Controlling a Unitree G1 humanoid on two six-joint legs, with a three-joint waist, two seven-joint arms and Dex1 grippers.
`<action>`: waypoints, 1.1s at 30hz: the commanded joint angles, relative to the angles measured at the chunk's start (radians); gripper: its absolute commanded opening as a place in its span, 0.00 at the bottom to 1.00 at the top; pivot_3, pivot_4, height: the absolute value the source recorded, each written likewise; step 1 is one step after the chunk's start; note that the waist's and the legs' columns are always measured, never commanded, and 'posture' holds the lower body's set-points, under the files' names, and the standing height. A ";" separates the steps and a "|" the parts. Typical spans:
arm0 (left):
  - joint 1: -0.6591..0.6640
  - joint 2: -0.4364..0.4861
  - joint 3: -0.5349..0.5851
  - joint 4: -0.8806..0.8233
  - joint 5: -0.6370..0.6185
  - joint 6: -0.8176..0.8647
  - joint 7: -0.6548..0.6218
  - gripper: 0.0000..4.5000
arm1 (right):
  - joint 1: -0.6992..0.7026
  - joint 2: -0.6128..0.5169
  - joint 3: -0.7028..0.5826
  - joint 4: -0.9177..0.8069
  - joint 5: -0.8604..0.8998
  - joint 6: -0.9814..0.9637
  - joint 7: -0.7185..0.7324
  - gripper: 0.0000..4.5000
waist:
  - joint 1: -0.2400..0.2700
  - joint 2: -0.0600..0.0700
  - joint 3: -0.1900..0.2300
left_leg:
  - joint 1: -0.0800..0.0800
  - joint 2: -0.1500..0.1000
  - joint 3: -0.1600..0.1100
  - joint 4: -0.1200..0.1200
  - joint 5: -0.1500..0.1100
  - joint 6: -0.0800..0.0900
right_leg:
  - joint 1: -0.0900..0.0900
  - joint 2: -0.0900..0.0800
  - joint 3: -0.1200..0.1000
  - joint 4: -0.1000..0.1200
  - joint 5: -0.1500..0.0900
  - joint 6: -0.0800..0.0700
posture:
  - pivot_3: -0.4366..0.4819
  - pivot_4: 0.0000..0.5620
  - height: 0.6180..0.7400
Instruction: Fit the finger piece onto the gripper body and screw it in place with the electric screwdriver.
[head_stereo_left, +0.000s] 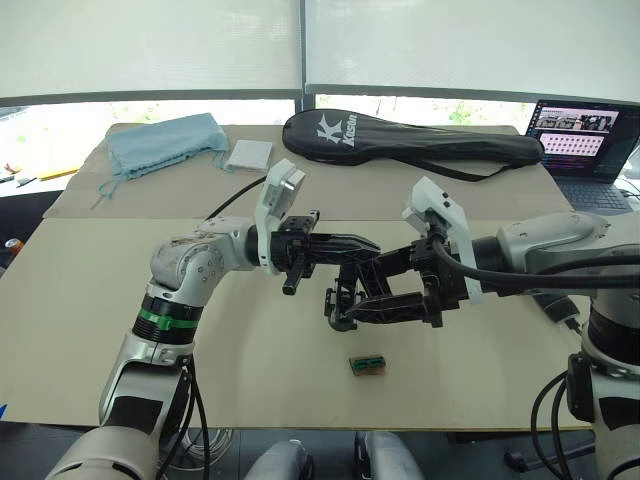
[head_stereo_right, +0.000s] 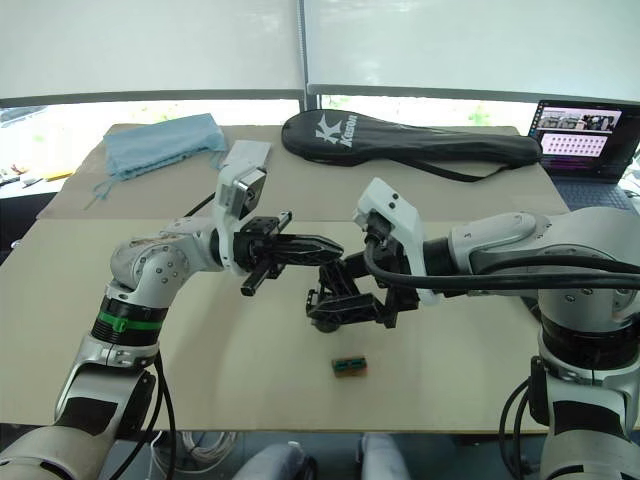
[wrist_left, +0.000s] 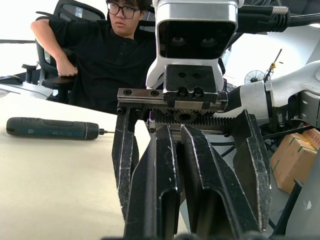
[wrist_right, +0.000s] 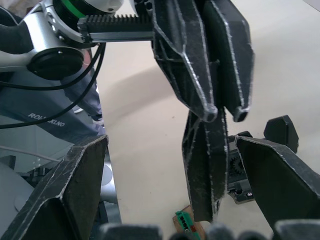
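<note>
gripper body: mid-worktop, slightly nearer the front edge, sitting below the right gripper fingers. Those fingers are spread wide. Both are well above the body, on either side of the finger piece, so there's no clamp.
finger piece: tapered black part, just under the left fingertips. Can't tell if it's seated.
left gripper: reaching in from the left over the body, fingers drawn nearly together with just a thin slit between. The tips pinch the finger piece.
electric screwdriver: lying flat and untouched near the worktop's right edge, where a person sits.
Small green-and-brown box: just in front of the body, toward the front edge.
Far edge: black racket bag, white pad, blue cloth at the far left corner. Laptop at the far right corner.
</note>
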 joint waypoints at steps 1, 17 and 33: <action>0.000 0.002 0.012 -0.039 0.008 -0.013 -0.003 0.00 | -0.018 0.002 -0.024 -0.001 0.020 0.006 -0.016 0.66 | 0.000 0.000 0.000 | 0.000 0.000 0.000 0.000 0.000 0.000 | 0.000 0.000 0.000 0.000 0.000 0.000 | 0.48 0.27 1.00; 0.024 0.036 0.055 -0.060 0.053 -0.069 -0.001 0.56 | 0.074 -0.025 -0.058 -0.052 0.035 -0.125 0.014 0.09 | 0.000 0.000 0.000 | 0.000 0.000 0.000 0.000 0.000 0.000 | 0.000 0.000 0.000 0.000 0.000 0.000 | 0.48 0.27 1.00; 0.270 0.235 0.004 0.263 0.495 -0.795 -0.201 1.00 | 0.665 0.027 -0.229 -0.079 -0.303 -0.891 0.329 0.09 | 0.016 0.000 0.000 | 0.001 -0.001 0.000 0.000 0.000 0.000 | 0.002 0.000 -0.001 -0.001 0.000 0.000 | 0.48 0.27 1.00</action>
